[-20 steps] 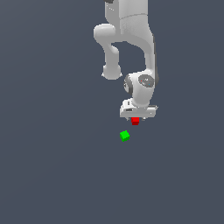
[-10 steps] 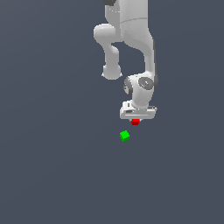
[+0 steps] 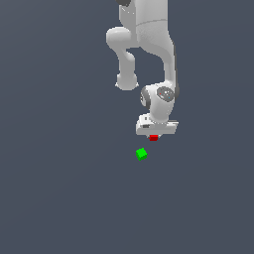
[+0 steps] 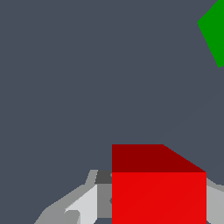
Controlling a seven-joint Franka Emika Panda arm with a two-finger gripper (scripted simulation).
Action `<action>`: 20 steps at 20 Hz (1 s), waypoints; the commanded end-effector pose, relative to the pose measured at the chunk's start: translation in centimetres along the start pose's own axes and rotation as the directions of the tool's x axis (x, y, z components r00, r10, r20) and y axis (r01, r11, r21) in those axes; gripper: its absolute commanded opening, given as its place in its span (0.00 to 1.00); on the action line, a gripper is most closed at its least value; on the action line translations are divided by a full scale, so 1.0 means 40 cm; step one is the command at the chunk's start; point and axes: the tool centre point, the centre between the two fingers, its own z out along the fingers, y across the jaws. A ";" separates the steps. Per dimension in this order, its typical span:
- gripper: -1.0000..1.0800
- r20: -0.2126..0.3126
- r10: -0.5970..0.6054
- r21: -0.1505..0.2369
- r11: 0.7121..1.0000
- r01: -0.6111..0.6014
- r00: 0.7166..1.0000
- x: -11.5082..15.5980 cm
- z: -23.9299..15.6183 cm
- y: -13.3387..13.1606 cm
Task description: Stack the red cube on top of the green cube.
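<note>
1. Plainly, no brand, label or writing can be read anywhere: the arm [image 3: 149,44] is bare white with grey joints, the floor [image 3: 59,173] a flat slate grey, and both cubes are unmarked.
2. Gripper [image 3: 154,137] points straight down below the white hand, right of centre in the exterior view.
3. Red cube [image 3: 154,138] sits just under the hand, between the fingers. In the wrist view the red cube [image 4: 158,188] fills the space between two grey-white fingers [image 4: 83,205], one on each side and both touching its faces.
4. Jaws stand only as wide as the red cube and are closed on it.
5. Whether the red cube rests on the floor or hangs just above it cannot be told from either view.
6. Green cube [image 3: 141,154] lies on the floor, apart from the red one, a little toward the exterior view's left and nearer the camera. Nothing touches it.
7. From the wrist view the green cube [image 4: 214,33] shows only as a corner at the picture's edge, turned at an angle to the red cube's faces.
</note>
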 end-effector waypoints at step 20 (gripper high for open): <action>0.00 -0.001 0.000 0.000 1.000 0.000 1.000 -0.001 -0.241 0.000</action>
